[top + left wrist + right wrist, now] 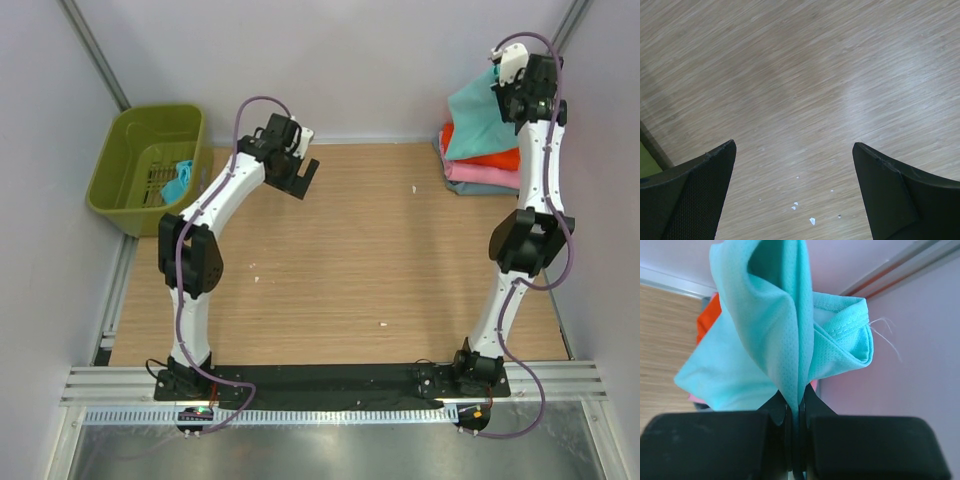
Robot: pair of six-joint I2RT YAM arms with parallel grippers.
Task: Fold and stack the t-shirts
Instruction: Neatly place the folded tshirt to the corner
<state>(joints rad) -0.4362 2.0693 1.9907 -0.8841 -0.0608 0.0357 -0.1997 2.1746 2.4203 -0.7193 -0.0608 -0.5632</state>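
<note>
From above, the right gripper (512, 88) hangs over the far right corner. A teal shirt (478, 120) drapes from it just above the stack (485, 165) of orange, pink and grey-blue shirts, probably so it can be laid on top. Another teal one (178, 180) lies in the green basket (120, 185), with the left gripper (300, 172) over the table (350, 260) nearby.

The left wrist view shows its fingers (695, 195) spread wide with nothing between them, only bare wood below.

The right wrist view shows the jaws pinched tight on a fold of the teal shirt (775, 330).
</note>
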